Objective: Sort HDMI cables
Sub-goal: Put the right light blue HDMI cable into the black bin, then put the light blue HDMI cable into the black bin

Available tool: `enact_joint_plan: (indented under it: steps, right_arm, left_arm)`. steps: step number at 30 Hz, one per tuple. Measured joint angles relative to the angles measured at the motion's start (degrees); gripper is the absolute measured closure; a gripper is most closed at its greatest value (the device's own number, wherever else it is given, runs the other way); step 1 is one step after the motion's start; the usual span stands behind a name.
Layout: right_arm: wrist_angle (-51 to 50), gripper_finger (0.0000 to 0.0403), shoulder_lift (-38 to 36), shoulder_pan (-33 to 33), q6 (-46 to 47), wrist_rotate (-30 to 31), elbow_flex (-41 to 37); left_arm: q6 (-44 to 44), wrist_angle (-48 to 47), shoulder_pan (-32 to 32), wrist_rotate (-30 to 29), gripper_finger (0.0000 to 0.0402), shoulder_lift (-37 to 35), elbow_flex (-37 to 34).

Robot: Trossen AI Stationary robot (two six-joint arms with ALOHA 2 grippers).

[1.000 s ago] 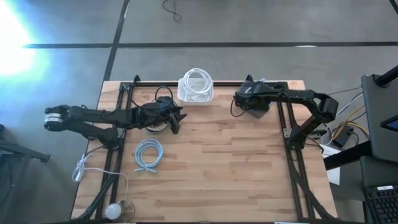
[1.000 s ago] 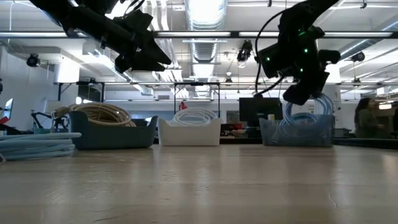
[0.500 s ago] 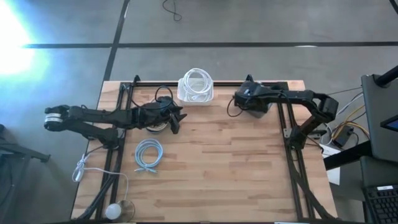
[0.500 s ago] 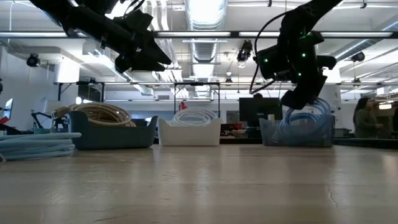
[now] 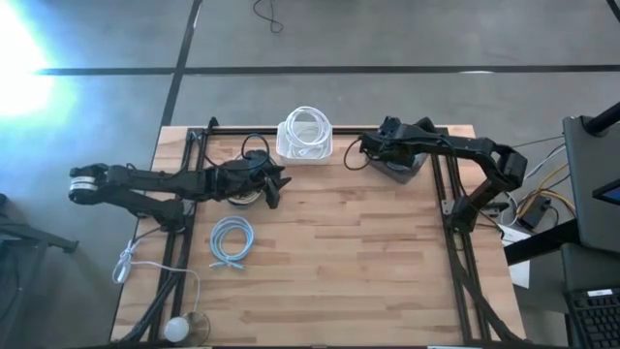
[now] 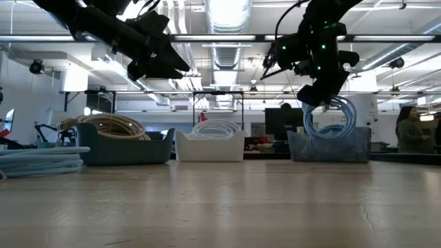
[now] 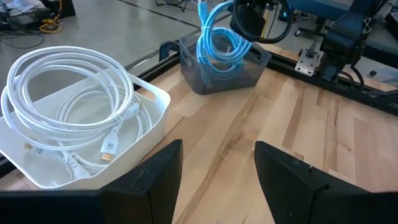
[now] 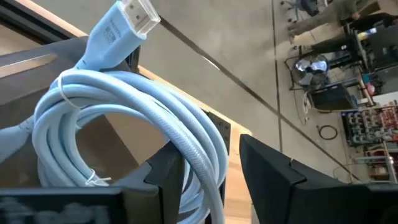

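Under me: pale wood table [image 5: 339, 262], big workshop w/ ceiling ducts behind. Dark bin [image 6: 124, 147] holds tan coils [image 6: 110, 125]; white bin [image 5: 304, 146] holds white coils [image 7: 68, 93]; clear bin [image 7: 227, 65] has a blue coil [image 7: 217, 43] standing upright. Another blue coil [image 5: 231, 240] lies on table. My right gripper [image 5: 373, 150] by clear bin, jaws apart, empty; left gripper [image 5: 276, 184] near dark bin, jaws apart.

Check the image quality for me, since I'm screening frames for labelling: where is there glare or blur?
High view: strong white glare washes out the top left corner of the floor; the table is evenly lit. Low view: ceiling lights blow out, and the near tabletop is soft. Right wrist view: the light blue cable looks sharp.
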Motion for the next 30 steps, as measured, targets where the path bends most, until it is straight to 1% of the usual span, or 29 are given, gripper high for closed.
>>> enact_joint_plan:
  steps: [3, 8, 13, 18, 20, 24, 30]
  right_arm:
    - [0.1, 0.0248, 0.0, 0.0, 0.03, -1.09, -0.15]
    - [0.02, 0.0238, 0.0, -0.15, 0.03, -7.01, -2.32]
    - [0.0, 0.0232, 0.0, -0.14, 0.01, -7.55, -5.61]
    - [-0.01, 0.0233, 0.0, -0.13, -4.82, -8.63, -7.46]
    - [-0.04, 0.0235, 0.0, -0.1, -6.27, -8.62, -7.52]
    - [0.21, 0.024, 0.0, 0.13, -6.37, -8.61, -6.19]
    - [0.6, 0.0249, 0.0, 2.47, -6.29, -9.99, -2.86]
  left_arm:
    - [-0.02, -0.01, 0.0, 0.0, 0.0197, 0.0, 0.0]
    - [-0.06, -0.04, 0.0, 0.02, 0.0197, 0.0, 0.0]
    - [-0.13, -0.04, 0.0, 0.02, 0.0197, 0.0, 0.0]
    - [-0.13, -0.02, 0.0, 0.02, 0.0197, 0.0, 0.0]
    - [-0.13, -0.02, 0.04, 0.02, 0.0197, 0.0, 0.0]
    - [-0.19, -0.02, 0.04, 0.02, 0.0197, 0.0, 0.0]
    - [-0.98, 0.11, 0.04, 0.4, 0.0197, 0.02, 0.0]
